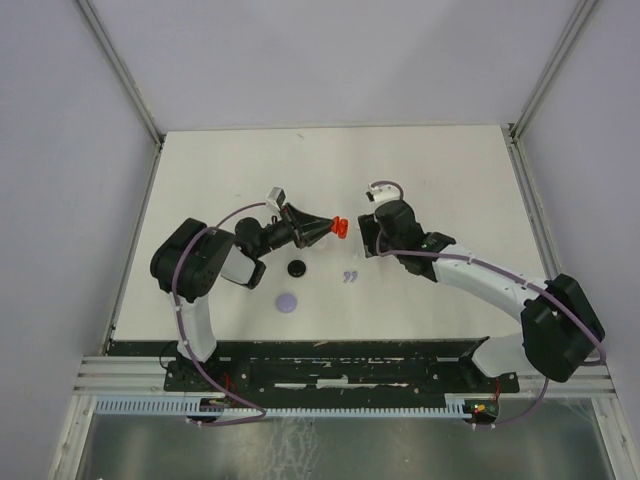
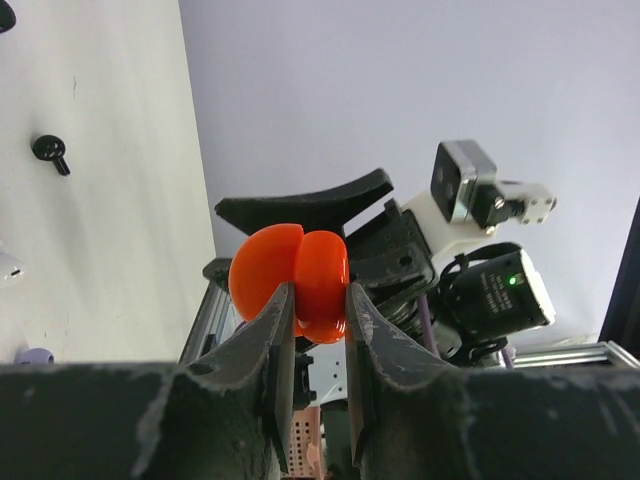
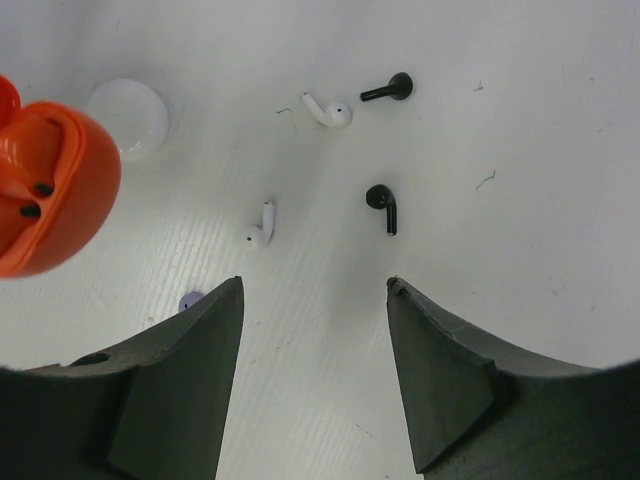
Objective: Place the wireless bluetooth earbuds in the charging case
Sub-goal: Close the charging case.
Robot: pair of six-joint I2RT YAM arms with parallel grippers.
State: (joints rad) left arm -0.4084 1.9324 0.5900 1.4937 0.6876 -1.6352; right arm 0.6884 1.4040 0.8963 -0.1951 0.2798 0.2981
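My left gripper (image 1: 328, 229) is shut on an open orange-red charging case (image 1: 340, 228) and holds it above the table; the case also shows in the left wrist view (image 2: 300, 280) and at the left of the right wrist view (image 3: 45, 190), with two dark sockets showing. My right gripper (image 1: 368, 237) is open and empty just right of the case, its jaws wide apart (image 3: 315, 285). Below it lie two white earbuds (image 3: 328, 110) (image 3: 260, 228), two black earbuds (image 3: 388, 90) (image 3: 383, 205) and a lavender earbud (image 3: 190, 299), half hidden by a finger. No loose red earbuds show.
A white disc (image 3: 128, 118) lies on the table beside the case. A black disc (image 1: 297, 268) and a lavender disc (image 1: 288, 302) lie near the left arm. A lavender earbud pair (image 1: 350, 277) lies at mid-table. Grey walls enclose the table.
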